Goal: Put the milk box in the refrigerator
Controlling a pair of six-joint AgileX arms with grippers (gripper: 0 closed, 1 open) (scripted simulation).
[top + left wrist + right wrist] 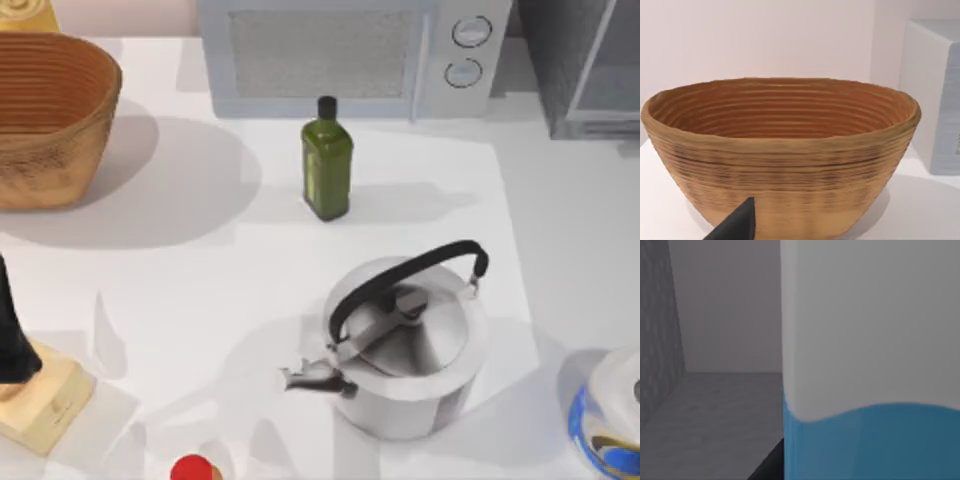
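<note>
The milk box [870,365], white above and light blue below, stands very close in the right wrist view. It is inside the refrigerator's pale grey interior [715,410], with the back wall and floor behind it. My right gripper is shut on it, and one dark finger [767,465] lies against the carton's side. In the top view the refrigerator [590,70] is the grey cabinet at the back right corner, its thin-framed door ajar. My left gripper [737,225] is parked at the table's left, facing the wicker basket.
A wicker basket [50,115] sits at the back left and a grey microwave [350,55] at the back middle. A dark green bottle [327,165] and a steel kettle [405,345] stand mid-table. A wooden block [45,400], a red cap [192,468] and a blue-and-white vessel [610,420] line the front.
</note>
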